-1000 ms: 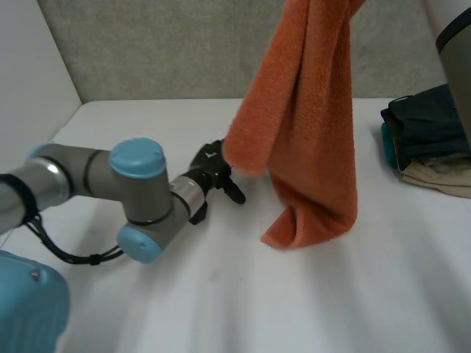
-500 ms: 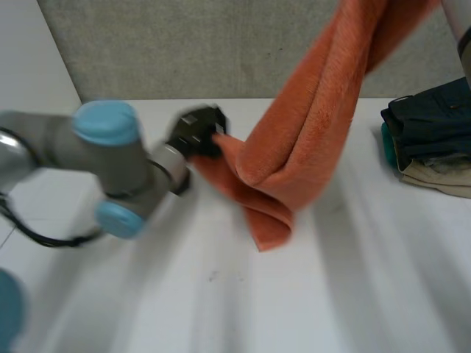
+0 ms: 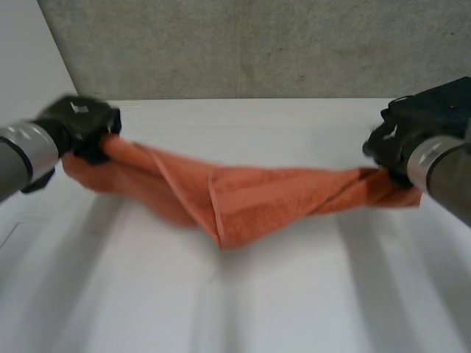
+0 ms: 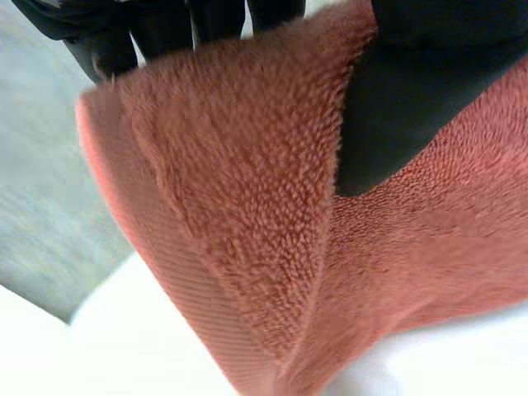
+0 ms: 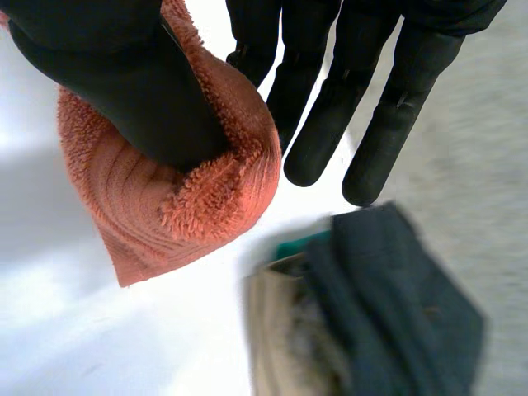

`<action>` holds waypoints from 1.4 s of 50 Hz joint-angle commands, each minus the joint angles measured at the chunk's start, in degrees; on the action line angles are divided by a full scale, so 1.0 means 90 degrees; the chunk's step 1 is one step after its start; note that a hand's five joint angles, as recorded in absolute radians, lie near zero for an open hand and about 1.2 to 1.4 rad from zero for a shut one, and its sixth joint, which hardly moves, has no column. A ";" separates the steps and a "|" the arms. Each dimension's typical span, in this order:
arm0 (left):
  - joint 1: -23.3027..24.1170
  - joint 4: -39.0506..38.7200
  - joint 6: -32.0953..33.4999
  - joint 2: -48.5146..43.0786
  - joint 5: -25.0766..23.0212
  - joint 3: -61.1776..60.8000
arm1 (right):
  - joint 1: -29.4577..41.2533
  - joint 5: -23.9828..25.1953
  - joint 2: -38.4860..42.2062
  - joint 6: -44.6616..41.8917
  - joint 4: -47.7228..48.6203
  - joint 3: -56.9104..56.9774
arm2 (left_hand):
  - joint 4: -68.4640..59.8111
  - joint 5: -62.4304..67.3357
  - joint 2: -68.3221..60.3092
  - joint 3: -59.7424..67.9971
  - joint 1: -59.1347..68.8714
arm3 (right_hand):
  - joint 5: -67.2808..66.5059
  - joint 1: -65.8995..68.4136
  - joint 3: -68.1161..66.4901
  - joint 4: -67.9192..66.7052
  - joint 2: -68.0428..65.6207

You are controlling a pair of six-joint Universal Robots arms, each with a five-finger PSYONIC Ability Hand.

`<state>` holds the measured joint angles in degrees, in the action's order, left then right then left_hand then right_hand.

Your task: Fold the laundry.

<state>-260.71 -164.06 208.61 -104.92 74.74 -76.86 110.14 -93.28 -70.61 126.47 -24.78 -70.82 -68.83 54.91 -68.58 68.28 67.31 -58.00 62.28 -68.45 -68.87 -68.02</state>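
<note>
orange towel (image 3: 243,198): stretched across frame centre, middle sagging toward white table (image 3: 257,309) | left hand (image 3: 81,126): frame left, thumb pinching one towel end | right hand (image 3: 401,143): frame right, thumb clamping the other end | folded clothes (image 5: 388,322): beside right hand

Black left hand (image 3: 76,125), black right hand (image 3: 395,147), grey arms (image 3: 450,182)

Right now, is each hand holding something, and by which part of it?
Both hold the orange towel. The left hand pinches one end of it, and the right hand pinches the opposite end, at a corner.
</note>
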 commanded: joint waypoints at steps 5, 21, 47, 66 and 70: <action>0.0295 -0.0333 0.1255 -0.1806 0.0065 0.0705 | 0.0056 -0.0045 0.1389 0.0050 -0.0041 0.0729 | -0.1241 0.1677 -0.1269 0.1302 0.1410 | -0.1334 0.1969 -0.1284 -0.1237 -0.1331; 0.0540 -0.4868 -0.1050 -0.1848 0.1080 0.2340 | -0.0110 -0.0495 0.1683 0.2072 0.3750 0.2498 | -0.1241 0.1677 -0.1269 0.1302 0.1410 | -0.1334 0.1969 -0.1284 -0.1237 -0.1331; 0.0638 -0.2503 -0.1060 0.0270 0.0876 -0.0668 | -0.0109 -0.0222 0.0668 0.1368 0.0752 0.0301 | -0.1241 0.1677 -0.1269 0.1302 0.1410 | -0.1334 0.1969 -0.1284 -0.1237 -0.1331; 0.0842 -0.1880 -0.0329 -0.2355 0.0904 0.0238 | -0.0393 0.0228 0.3030 0.1378 -0.1378 0.1922 | -0.1241 0.1677 -0.1269 0.1302 0.1410 | -0.1334 0.1969 -0.1284 -0.1237 -0.1331; 0.1184 -0.1498 -0.0201 -0.2698 0.0905 0.0659 | -0.0393 0.0189 0.2993 0.1456 -0.0951 0.1922 | -0.1241 0.1677 -0.1269 0.1302 0.1410 | 0.1065 -0.0430 0.1115 0.1162 0.1067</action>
<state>-253.91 -183.82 203.86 -122.77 82.49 -76.87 106.41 -91.13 -45.36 138.81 -36.17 -54.01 -68.86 54.91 -68.73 68.46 67.31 -58.00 62.28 -68.46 -68.87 -68.02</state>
